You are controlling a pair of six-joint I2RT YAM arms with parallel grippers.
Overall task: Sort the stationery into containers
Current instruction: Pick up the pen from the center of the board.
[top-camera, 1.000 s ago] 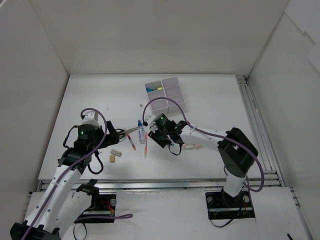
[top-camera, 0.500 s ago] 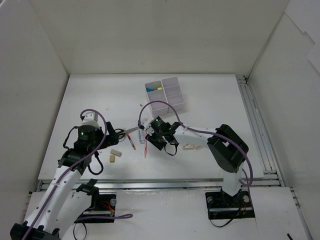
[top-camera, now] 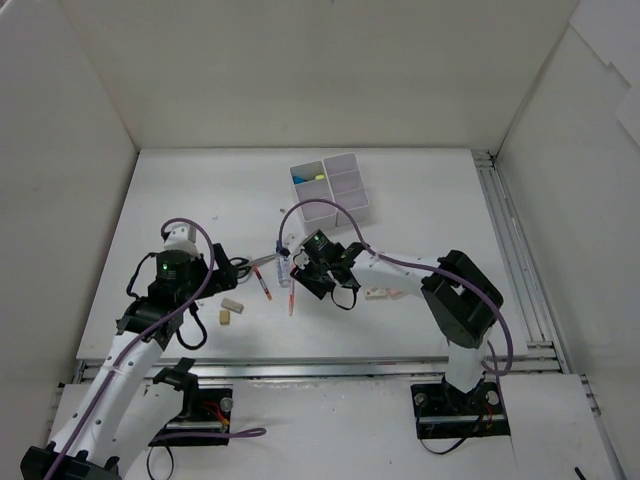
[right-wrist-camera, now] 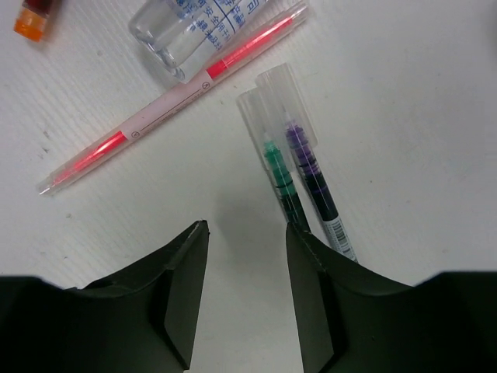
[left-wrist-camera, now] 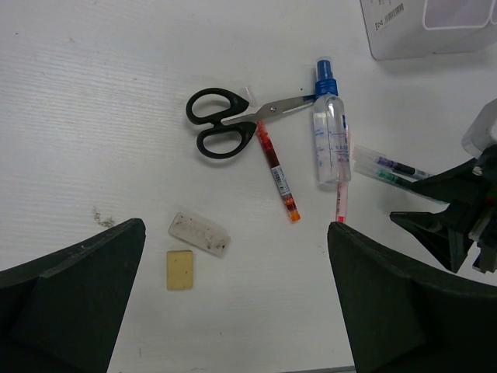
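Scissors [left-wrist-camera: 220,124]: black handles, silver blades.
Bottle [left-wrist-camera: 328,136]: clear, blue cap, blue print.
Short pen [left-wrist-camera: 277,171]: dark red, orange tip.
Long pen [right-wrist-camera: 175,97]: translucent, pink-red core.
Green pen [right-wrist-camera: 276,167], purple pen [right-wrist-camera: 307,167]: clear caps.
White eraser [left-wrist-camera: 199,234]: grey smudges.
Beige eraser [left-wrist-camera: 180,270]: plain.
Organiser [left-wrist-camera: 435,43]: white.

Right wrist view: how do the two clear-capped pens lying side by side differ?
The green pen shows green under its cap; the purple pen shows purple. The purple pen's cap reaches further up the view than the green pen's. The purple pen shows a barcode label on its barrel; the green pen shows none on its visible part. Both have clear caps and lie flat on the table, parallel, close together.
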